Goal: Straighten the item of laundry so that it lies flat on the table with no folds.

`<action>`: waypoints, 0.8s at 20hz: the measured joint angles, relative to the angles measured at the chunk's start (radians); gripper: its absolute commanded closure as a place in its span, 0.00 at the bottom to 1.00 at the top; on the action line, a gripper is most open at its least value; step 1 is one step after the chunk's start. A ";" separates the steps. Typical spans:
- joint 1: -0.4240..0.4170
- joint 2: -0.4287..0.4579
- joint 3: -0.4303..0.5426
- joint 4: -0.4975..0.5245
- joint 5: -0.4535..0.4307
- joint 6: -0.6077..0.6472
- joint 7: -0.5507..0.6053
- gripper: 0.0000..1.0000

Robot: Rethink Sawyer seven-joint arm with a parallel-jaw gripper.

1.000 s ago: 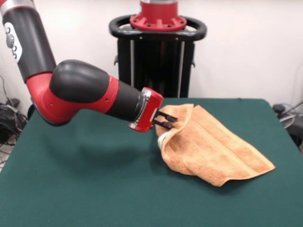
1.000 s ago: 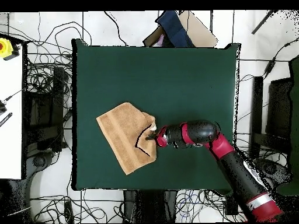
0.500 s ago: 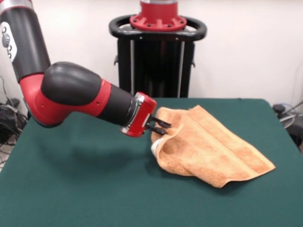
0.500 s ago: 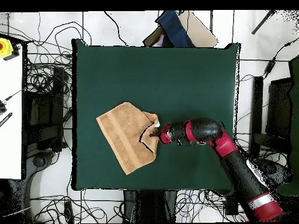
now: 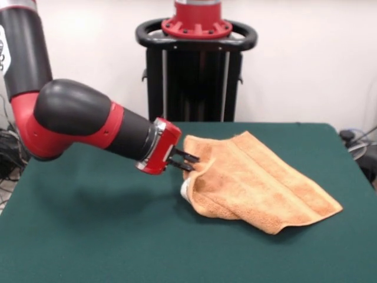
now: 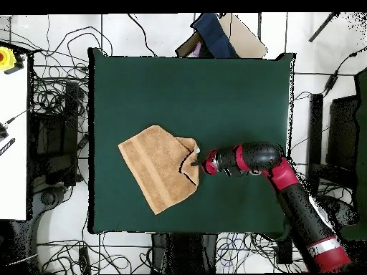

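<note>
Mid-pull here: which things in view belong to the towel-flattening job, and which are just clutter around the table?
Part of the job:
towel, folded over
table
tool, gripping the towel's edge

Just lying about:
cables on the floor
dark blue cloth beyond the table edge
yellow object on the white side surface

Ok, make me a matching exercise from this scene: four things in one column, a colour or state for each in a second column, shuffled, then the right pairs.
Things:
1. towel
2. table
3. gripper
4. pedestal

Colours or states:
A. dark green, flat top
B. black frame with a red cap, upright behind the table
C. orange-tan, folded over itself, one edge lifted
D. jaws closed on an edge of cloth

Pairs: 1-C, 2-A, 3-D, 4-B
</note>
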 measured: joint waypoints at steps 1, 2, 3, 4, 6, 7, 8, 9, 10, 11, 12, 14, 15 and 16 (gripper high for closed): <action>0.000 -0.001 0.000 -0.006 0.000 0.010 -0.007 1.00; 0.000 -0.001 0.000 -0.016 0.000 0.025 -0.017 1.00; 0.000 -0.002 0.000 -0.031 -0.001 0.045 -0.032 1.00; 0.001 -0.001 0.000 -0.054 -0.001 0.073 -0.056 1.00; 0.003 -0.001 0.000 -0.086 -0.002 0.104 -0.091 1.00; 0.004 0.000 0.000 -0.102 -0.003 0.119 -0.109 1.00; 0.006 0.000 0.000 -0.115 -0.003 0.128 -0.122 1.00; 0.008 0.000 0.000 -0.127 -0.004 0.136 -0.135 1.00; 0.013 0.001 0.000 -0.169 -0.005 0.157 -0.185 0.00; 0.013 0.000 0.000 -0.178 -0.005 0.158 -0.197 0.00; 0.013 0.000 0.000 -0.187 -0.005 0.159 -0.210 0.00; 0.014 -0.001 0.000 -0.206 -0.005 0.160 -0.235 0.00; 0.013 -0.004 0.000 -0.216 -0.005 0.161 -0.249 0.00; 0.012 -0.009 0.000 -0.217 -0.006 0.160 -0.255 0.00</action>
